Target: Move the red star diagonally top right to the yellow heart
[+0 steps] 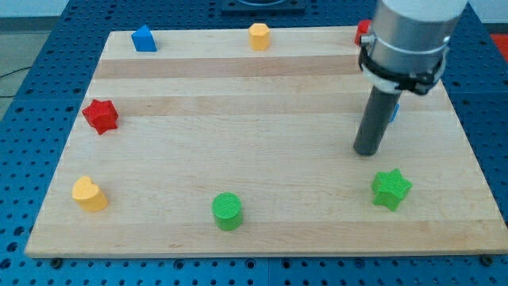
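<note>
The red star (101, 115) lies near the board's left edge, about halfway up. The yellow heart (89, 194) lies below it, at the lower left corner. My tip (366, 151) rests on the board far off at the view's right, well apart from both. It stands just above and left of the green star (391, 189). No block touches the tip.
A green cylinder (228, 210) sits at the bottom middle. A blue block (144, 38) and a yellow hexagon block (259, 36) sit along the top edge. A red block (363, 32) at the top right and a blue block (394, 110) are partly hidden behind the arm.
</note>
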{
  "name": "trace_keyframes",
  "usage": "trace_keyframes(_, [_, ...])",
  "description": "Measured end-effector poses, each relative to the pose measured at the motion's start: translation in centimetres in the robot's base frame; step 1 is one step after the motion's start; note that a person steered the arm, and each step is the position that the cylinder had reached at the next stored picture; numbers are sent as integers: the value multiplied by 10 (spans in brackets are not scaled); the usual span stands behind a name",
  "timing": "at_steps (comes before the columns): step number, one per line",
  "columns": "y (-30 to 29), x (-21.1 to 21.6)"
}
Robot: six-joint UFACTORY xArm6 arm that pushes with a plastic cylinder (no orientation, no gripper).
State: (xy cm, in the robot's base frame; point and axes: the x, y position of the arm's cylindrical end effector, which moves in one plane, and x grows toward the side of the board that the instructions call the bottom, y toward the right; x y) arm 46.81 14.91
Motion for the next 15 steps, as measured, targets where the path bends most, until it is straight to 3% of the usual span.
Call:
trace_keyframes(1, [17,-24])
trace_keyframes(3, [14,-28])
trace_keyframes(6, [-84,-19])
trace_keyframes(7, [-87,-19])
trace_keyframes(9, [-72,-14])
trace_keyframes(10, [-27,-3])
trace_keyframes(11, [-19,-2])
trace_keyframes(13, [-59,-2])
trace_keyframes(14, [-112,5])
trace_keyframes(15, [-206,15])
